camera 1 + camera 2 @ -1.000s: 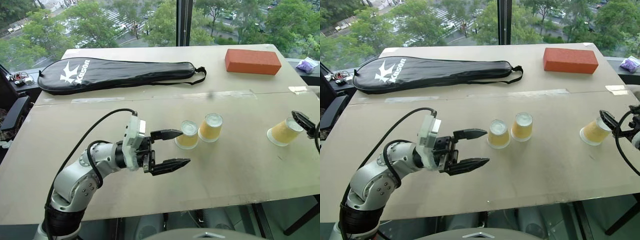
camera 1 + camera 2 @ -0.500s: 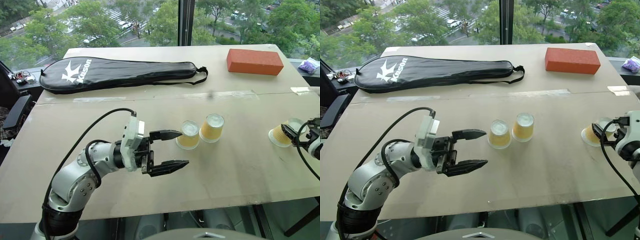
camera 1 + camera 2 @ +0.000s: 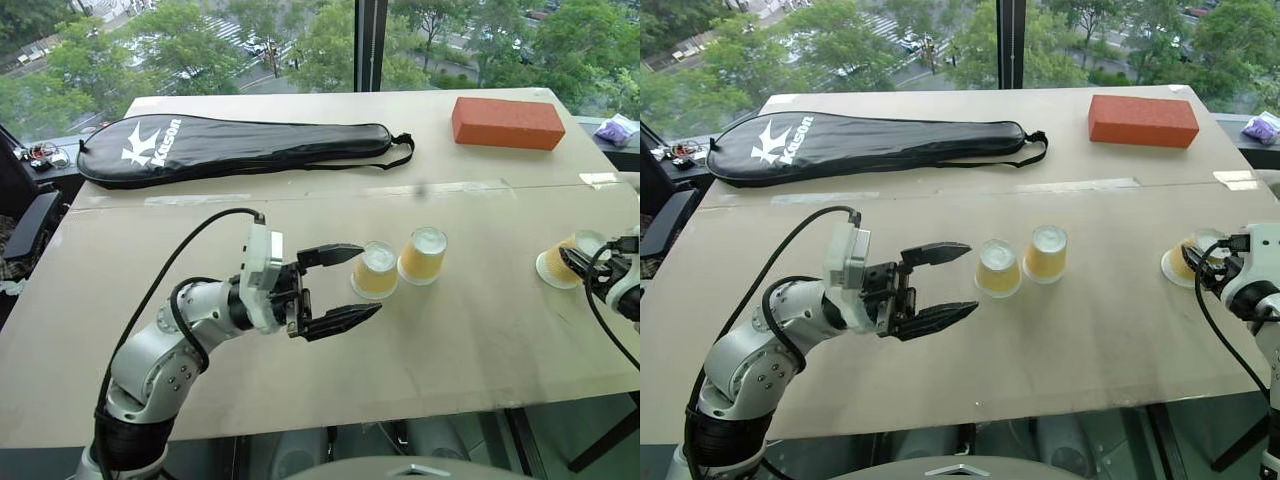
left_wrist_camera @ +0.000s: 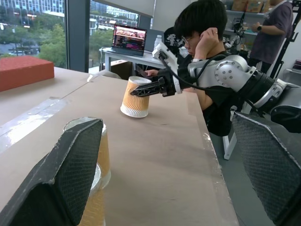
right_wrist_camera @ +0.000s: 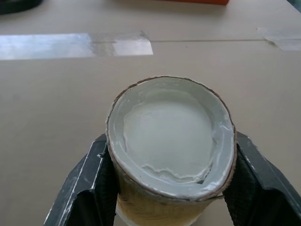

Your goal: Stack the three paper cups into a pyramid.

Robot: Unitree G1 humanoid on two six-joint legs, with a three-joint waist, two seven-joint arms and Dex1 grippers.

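Right gripper (image 5: 171, 188) has its two fingers pressed against the sides of an upside-down paper cup (image 5: 171, 141) near the table's (image 3: 300, 380) right edge. Left gripper (image 3: 345, 285) hovers spread wide and empty beside the two other inverted cups (image 3: 400, 265), which stand side by side mid-table.

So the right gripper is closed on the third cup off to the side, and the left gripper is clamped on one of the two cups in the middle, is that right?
Not quite. The left gripper is open and holds nothing, beside the two middle cups, as the left eye view shows. The rest stands: the right gripper is shut on the third cup.
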